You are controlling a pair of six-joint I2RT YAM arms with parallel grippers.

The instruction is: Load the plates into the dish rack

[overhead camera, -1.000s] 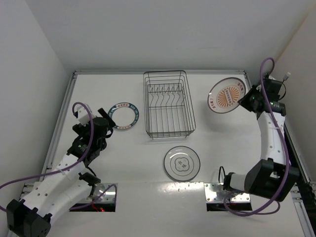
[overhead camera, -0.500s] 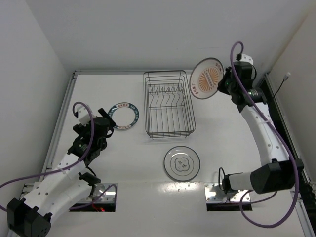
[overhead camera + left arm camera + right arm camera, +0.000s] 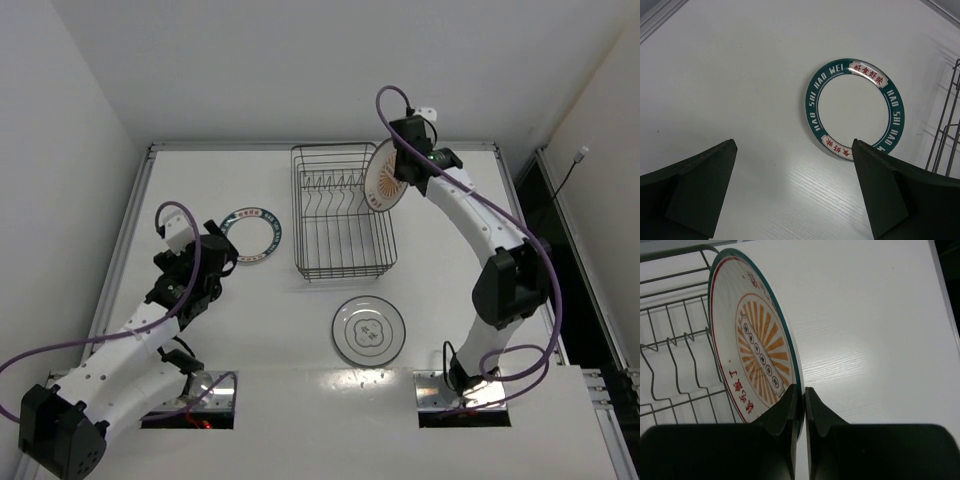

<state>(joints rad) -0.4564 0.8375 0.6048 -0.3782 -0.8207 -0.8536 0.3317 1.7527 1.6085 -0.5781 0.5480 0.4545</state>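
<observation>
Your right fingers [image 3: 785,407] are clamped on the rim of the orange-sunburst plate [image 3: 757,355], held on edge over the dish rack [image 3: 343,262], far right corner. Slick glazed ceramic in a thin pinch: it may twist, or clip the wire prongs and miss a slot. Left fingers [image 3: 695,190] apart, near the teal-rimmed plate [image 3: 855,107], flat on the tabletop [image 3: 740,75]
</observation>
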